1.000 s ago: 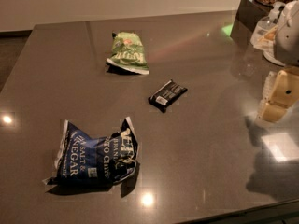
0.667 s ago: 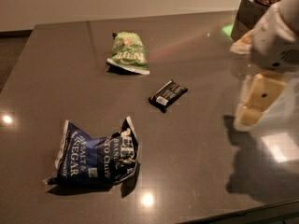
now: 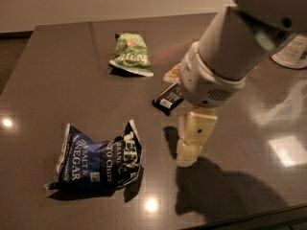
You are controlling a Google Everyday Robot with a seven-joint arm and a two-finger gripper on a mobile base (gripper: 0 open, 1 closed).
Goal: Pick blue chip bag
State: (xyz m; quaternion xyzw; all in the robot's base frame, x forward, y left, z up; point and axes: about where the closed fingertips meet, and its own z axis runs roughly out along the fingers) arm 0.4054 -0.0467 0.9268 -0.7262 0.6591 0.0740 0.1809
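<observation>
Dark grey glossy table [image 3: 57, 71] fills nearly the whole view, w/ ceiling-light glints on it and a pale wall at the far edge. All places below are given vs. the small black wrapped bar [image 3: 168, 99], which lies near table centre. The robot arm [image 3: 240, 37], a thick white-grey cylinder, comes in from the upper right corner and its vented wrist overhangs the bar's right end, hiding part of it. The blue chip bag [image 3: 98, 159], crumpled navy foil w/ white lettering and white edges, lies flat on the table nearer the camera than the bar and off to the picture-left, well apart from it. The green chip bag [image 3: 130, 55] lies beyond the bar, toward the far-left, also apart. The gripper [image 3: 194, 140], cream-coloured, hangs from the wrist just on the camera side of the bar, pointing down, low over the table w/ its shadow beside it; it holds nothing, and it is wide open. It is apart from the blue chip bag, to that bag's picture-right. A white container [image 3: 292, 51] sits far right of the bar, partly behind the arm.
</observation>
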